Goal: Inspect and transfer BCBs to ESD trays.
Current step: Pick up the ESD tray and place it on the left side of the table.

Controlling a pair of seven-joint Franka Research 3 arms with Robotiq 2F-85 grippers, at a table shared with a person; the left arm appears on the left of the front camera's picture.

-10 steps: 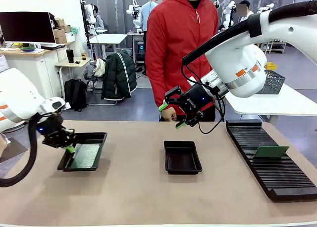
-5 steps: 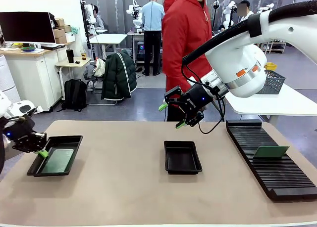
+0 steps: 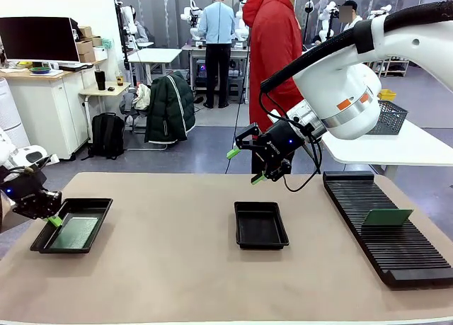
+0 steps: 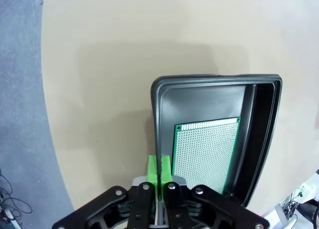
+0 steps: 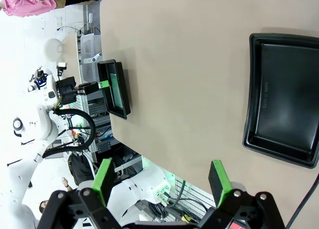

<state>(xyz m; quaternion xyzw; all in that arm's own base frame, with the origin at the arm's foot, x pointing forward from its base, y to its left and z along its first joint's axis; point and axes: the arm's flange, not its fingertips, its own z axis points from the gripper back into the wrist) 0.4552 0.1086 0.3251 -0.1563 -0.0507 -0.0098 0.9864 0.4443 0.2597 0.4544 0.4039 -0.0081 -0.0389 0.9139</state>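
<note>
Near the table's left edge, my left gripper [image 3: 53, 219] is shut on the near-left rim of a black ESD tray [image 3: 95, 206]. A green BCB [image 3: 74, 233] lies flat inside that tray. In the left wrist view the green fingertips [image 4: 159, 168] pinch the tray's rim [image 4: 214, 82], beside the BCB [image 4: 207, 149]. My right gripper [image 3: 244, 166] hangs open in the air above and behind the empty middle ESD tray [image 3: 260, 224]. In the right wrist view its spread gripper [image 5: 162, 179] is empty, with the empty tray [image 5: 284, 114] to the right. Another BCB [image 3: 387, 217] stands in the rack.
A long black slotted rack [image 3: 386, 247] lies along the table's right side. A person in a red hoodie [image 3: 279, 49] stands at the far side, turned away. A grey mesh basket [image 3: 389, 116] sits on a white table behind the rack.
My left gripper has dragged the tray with its BCB leftward, almost to the table's left edge. The person has turned and shifted right. The right arm has stayed still.
</note>
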